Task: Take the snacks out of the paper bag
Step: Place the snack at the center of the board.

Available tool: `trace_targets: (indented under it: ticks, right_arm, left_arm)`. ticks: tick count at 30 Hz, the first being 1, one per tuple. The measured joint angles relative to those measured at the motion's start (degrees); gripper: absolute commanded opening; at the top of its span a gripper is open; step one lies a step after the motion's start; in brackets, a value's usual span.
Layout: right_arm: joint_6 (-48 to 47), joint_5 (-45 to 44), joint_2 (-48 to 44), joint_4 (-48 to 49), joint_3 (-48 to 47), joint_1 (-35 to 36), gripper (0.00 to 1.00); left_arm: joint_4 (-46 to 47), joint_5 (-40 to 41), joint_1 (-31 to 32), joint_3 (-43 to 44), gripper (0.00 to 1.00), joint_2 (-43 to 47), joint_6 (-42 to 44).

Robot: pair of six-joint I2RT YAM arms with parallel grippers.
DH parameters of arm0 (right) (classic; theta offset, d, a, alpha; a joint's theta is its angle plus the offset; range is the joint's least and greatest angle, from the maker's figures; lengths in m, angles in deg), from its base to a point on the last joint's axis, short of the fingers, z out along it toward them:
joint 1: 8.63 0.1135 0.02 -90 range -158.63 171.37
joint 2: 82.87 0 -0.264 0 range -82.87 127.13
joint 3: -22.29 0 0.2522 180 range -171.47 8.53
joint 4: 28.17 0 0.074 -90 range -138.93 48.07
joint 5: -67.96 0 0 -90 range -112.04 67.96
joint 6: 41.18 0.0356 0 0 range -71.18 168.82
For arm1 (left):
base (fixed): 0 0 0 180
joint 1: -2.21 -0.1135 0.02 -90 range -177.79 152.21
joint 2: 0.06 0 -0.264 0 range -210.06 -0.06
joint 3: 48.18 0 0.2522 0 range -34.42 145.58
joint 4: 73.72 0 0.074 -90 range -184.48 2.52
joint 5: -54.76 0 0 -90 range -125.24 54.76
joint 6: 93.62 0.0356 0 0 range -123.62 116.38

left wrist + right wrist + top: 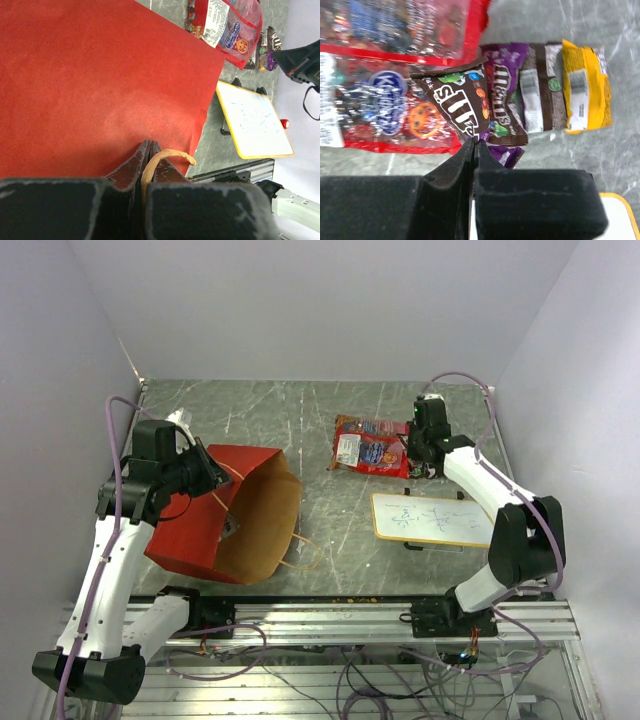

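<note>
The paper bag [225, 520], red outside and brown inside, lies tilted on the left of the table with its mouth toward the front right. My left gripper [213, 476] is shut on the bag's twisted handle [165, 156] at the bag's upper rim; in the left wrist view the gripper [149, 145] sits against the red paper bag [100, 75]. The large red snack bag [368, 445] lies at the back right. My right gripper [476, 142] is shut on the corner of a dark brown packet [455, 100], over a purple packet [501, 102] and beside a yellow packet [585, 85].
A wood-framed white board [432, 519] lies at the front right, close to the right arm. The bag's second handle loop [300, 552] trails on the table by the bag's mouth. Walls close in the table at the back and on both sides.
</note>
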Motion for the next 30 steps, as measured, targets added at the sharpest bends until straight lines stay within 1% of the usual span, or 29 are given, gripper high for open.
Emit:
trace_targets:
  ticks: [3,7,11,14,20,23,24,26,27,30]
  right_arm:
    - [1.09,0.13,2.16,-1.22,0.00,-2.84,0.00]
    - [1.68,0.68,2.51,-0.90,0.11,-6.32,0.00]
    - [2.01,1.84,2.86,0.90,1.49,-10.84,0.00]
    - [3.34,2.75,4.37,2.10,1.95,-12.96,0.00]
    - [7.98,4.02,8.76,2.95,1.95,-13.51,0.00]
    - [9.40,3.43,9.27,3.41,2.19,-13.60,0.00]
    - [9.62,3.30,9.27,3.67,2.29,-13.60,0.01]
    - [9.84,3.28,9.27,4.20,2.47,-13.60,0.12]
    - [9.94,3.37,9.27,4.26,2.49,-13.60,0.19]
    - [10.19,4.02,9.22,4.61,2.56,-13.60,0.46]
  left_arm:
    - [0.00,-0.50,0.00,0.00,0.07,0.00,-0.07]
    - [0.00,-0.83,0.00,0.00,0.07,0.11,-0.22]
    - [-0.02,-0.85,0.00,0.00,0.07,0.70,-0.81]
    - [-0.02,-0.90,0.00,0.00,0.07,1.27,-1.25]
    - [0.00,-1.46,0.00,-0.09,0.07,1.60,-2.10]
    - [0.09,-2.01,0.00,-0.09,0.07,1.49,-2.05]
    - [0.11,-2.23,0.00,-0.07,0.07,1.31,-1.99]
    - [0.11,-2.40,0.00,0.13,0.07,0.66,-1.42]
    - [0.11,-2.45,0.00,0.28,0.07,0.26,-1.09]
    - [0.07,-2.43,0.00,1.55,0.07,-1.33,0.46]
